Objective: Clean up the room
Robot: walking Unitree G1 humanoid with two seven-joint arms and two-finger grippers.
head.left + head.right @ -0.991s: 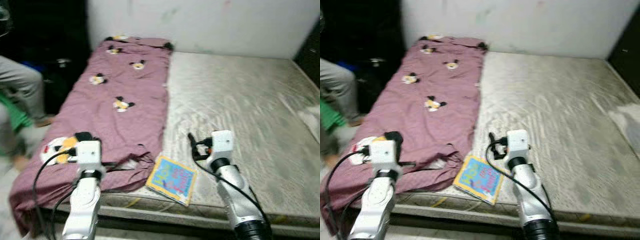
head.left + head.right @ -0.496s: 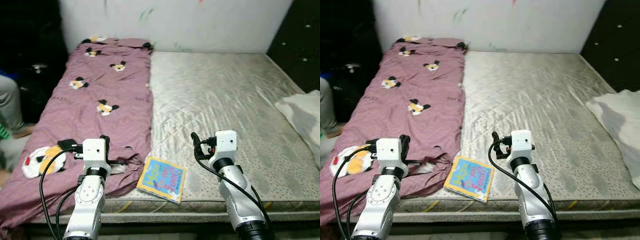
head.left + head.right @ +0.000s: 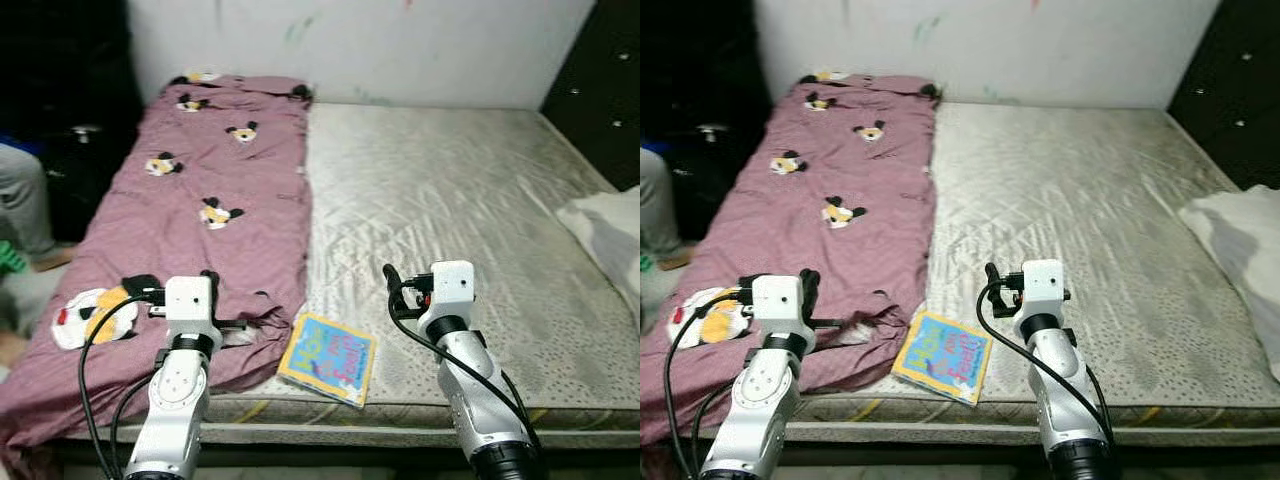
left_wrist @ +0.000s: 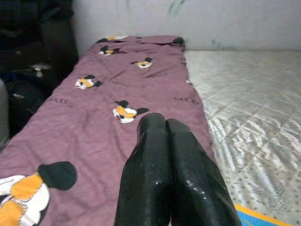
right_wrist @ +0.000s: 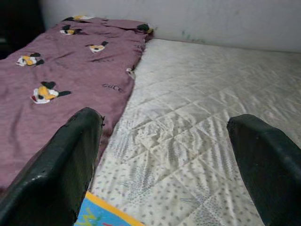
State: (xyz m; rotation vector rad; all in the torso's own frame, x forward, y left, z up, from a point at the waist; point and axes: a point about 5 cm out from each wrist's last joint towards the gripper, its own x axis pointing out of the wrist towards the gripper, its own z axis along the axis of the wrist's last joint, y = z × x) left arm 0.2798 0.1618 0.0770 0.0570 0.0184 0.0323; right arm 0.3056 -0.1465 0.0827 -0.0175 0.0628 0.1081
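both arms moved slightly (right gripper (image 5: 164,155) spread).

Two silver arms with white boxy wrist housings (black cables looping off each) and black jaws

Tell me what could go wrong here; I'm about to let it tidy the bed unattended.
1. The book lies flat at the mattress edge, one corner near the lip; a sideways nudge from the open right end effector could push it off.
2. Part of the book sits against the purple blanket, so the shut left end effector might snag cloth.
3. A person's leg is close beside the bed.
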